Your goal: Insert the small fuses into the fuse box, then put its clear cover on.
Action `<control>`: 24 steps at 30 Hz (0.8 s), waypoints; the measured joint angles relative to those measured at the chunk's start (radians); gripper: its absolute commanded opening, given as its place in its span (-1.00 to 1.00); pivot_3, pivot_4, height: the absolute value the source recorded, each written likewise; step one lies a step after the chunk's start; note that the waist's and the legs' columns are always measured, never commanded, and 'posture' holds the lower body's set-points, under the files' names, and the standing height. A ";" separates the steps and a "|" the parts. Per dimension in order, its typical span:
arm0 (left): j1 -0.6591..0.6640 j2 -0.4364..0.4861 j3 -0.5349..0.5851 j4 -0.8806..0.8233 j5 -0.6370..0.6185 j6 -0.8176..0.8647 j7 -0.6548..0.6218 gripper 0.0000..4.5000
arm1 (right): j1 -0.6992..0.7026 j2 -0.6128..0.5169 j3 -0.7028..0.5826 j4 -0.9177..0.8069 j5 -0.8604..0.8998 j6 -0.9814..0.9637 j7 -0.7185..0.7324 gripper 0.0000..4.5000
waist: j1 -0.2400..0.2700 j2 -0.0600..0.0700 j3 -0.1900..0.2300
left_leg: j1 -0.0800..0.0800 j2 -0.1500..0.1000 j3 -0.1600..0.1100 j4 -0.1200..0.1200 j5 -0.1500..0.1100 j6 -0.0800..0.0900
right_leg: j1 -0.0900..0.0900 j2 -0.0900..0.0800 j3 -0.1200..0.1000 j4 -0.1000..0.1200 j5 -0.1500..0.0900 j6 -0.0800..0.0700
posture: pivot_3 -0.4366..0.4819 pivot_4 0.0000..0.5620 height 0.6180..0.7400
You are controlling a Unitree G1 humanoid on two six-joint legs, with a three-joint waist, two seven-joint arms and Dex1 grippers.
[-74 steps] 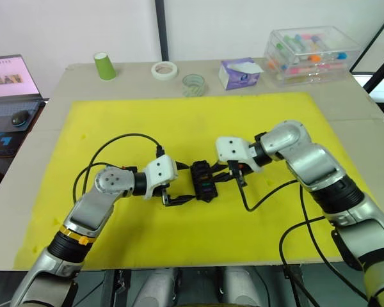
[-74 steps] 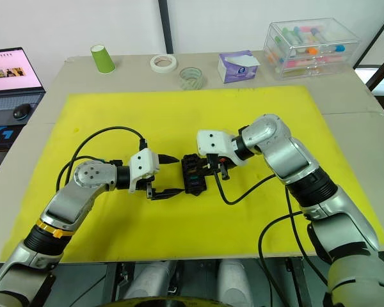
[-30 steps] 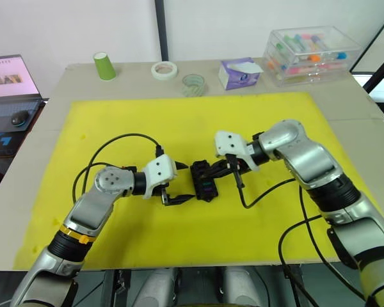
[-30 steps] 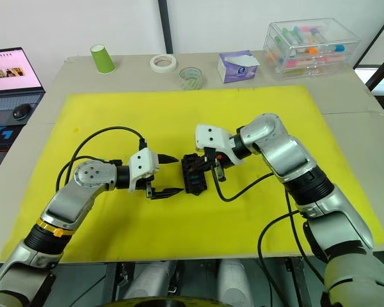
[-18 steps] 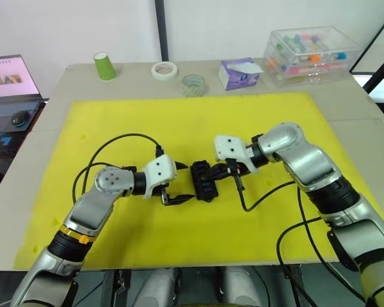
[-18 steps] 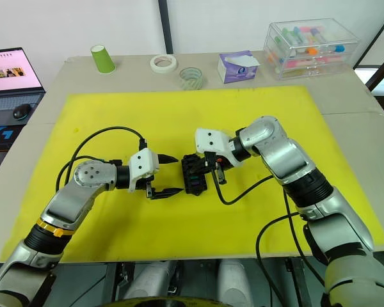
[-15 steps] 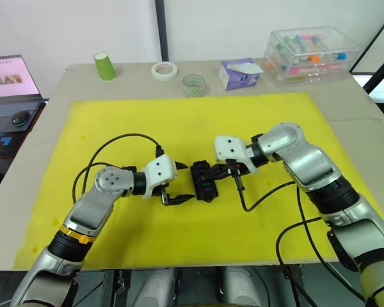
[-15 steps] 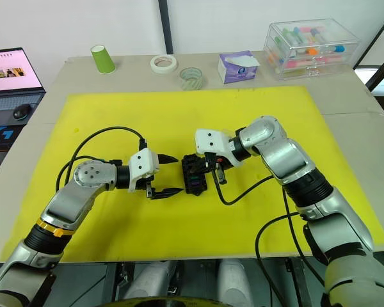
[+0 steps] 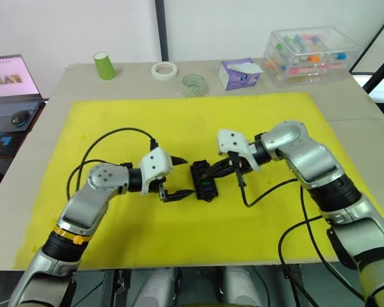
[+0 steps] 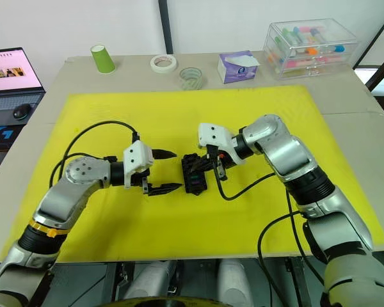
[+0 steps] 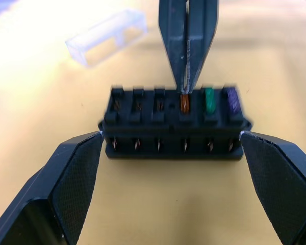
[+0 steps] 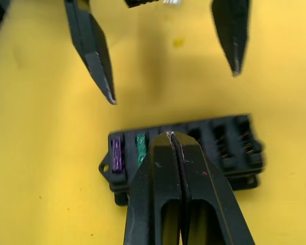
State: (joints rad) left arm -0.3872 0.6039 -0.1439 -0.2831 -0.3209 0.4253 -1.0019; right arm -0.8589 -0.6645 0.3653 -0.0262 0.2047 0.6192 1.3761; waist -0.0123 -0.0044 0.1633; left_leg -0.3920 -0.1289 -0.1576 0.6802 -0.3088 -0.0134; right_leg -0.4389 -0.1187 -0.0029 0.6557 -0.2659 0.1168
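Observation:
The black fuse box (image 9: 203, 181) lies on the yellow mat (image 9: 198, 121) between my two arms. Three small fuses stand side by side in its slots: orange-brown (image 11: 184, 102), green (image 11: 209, 98) and purple (image 11: 230, 99). My right gripper (image 12: 168, 135) is shut, and its tips rest on top of the orange-brown fuse. My left gripper (image 9: 184, 176) is open, with one finger (image 11: 71, 176) off each end of the box and neither touching it. The clear cover (image 11: 106, 37) lies on the mat just beyond the box.
Along the table's far edge stand a green cup (image 9: 104, 66), a white tape roll (image 9: 164, 70), a clear tape roll (image 9: 193, 84), a purple tissue pack (image 9: 239, 73) and a large clear storage box (image 9: 310, 54). A laptop (image 9: 9, 83) sits far left. Black cables loop over the mat beside both wrists.
My left gripper has shifted a little away from me and stays open around the fuse box. The right gripper has edged slightly to the right, and has now shut over the box.

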 measured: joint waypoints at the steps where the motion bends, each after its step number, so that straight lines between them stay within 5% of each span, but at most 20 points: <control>1: 0.004 0.030 0.035 -0.029 -0.038 0.035 -0.003 1.00 | -0.013 -0.017 -0.016 -0.012 0.011 0.005 0.003 -0.99 | 0.000 0.000 0.000 | 0.000 0.000 0.000 0.000 0.000 0.000 | -0.001 0.000 0.000 0.000 0.000 0.000 | -0.05 -0.47 1.00; 7: 0.096 0.230 0.325 -0.097 -0.218 0.216 -0.025 1.00 | -0.022 -0.134 -0.083 -0.002 0.013 -0.029 0.011 -0.99 | 0.000 0.000 0.000 | 0.000 0.000 0.000 -0.001 0.000 0.000 | -0.001 0.000 0.000 0.000 0.000 0.000 | -0.05 -0.47 1.00; 13: 0.397 0.405 0.724 -0.016 -0.272 0.298 -0.118 1.00 | 0.040 -0.301 -0.148 0.103 -0.009 -0.119 0.035 -0.15 | -0.001 0.001 0.001 | 0.000 0.000 0.002 -0.003 0.000 0.000 | -0.001 0.000 0.000 -0.002 0.000 0.000 | -0.05 -0.47 1.00; 20: 0.648 0.488 0.903 0.276 -0.123 0.102 -0.266 1.00 | 0.079 -0.386 -0.182 0.241 -0.057 -0.263 0.045 0.94 | 0.004 0.002 0.002 | 0.000 0.001 0.003 -0.004 -0.001 0.001 | -0.001 0.000 0.000 -0.003 0.000 0.000 | -0.05 -0.47 1.00; 24: 0.665 0.505 0.925 0.409 -0.080 0.000 -0.308 1.00 | 0.111 -0.427 -0.187 0.329 -0.090 -0.329 0.043 0.99 | 0.002 0.002 0.002 | 0.000 0.001 0.003 -0.004 -0.001 0.001 | 0.000 0.000 0.000 -0.004 0.000 0.000 | -0.05 -0.47 1.00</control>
State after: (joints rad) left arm 0.2778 1.1089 0.7810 0.1263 -0.4014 0.4251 -1.3101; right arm -0.7477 -1.0911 0.1783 0.3025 0.1151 0.2899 1.4191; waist -0.0100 -0.0024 0.1650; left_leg -0.3915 -0.1280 -0.1545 0.6759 -0.3097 -0.0122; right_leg -0.4392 -0.1188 -0.0026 0.6520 -0.2659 0.1167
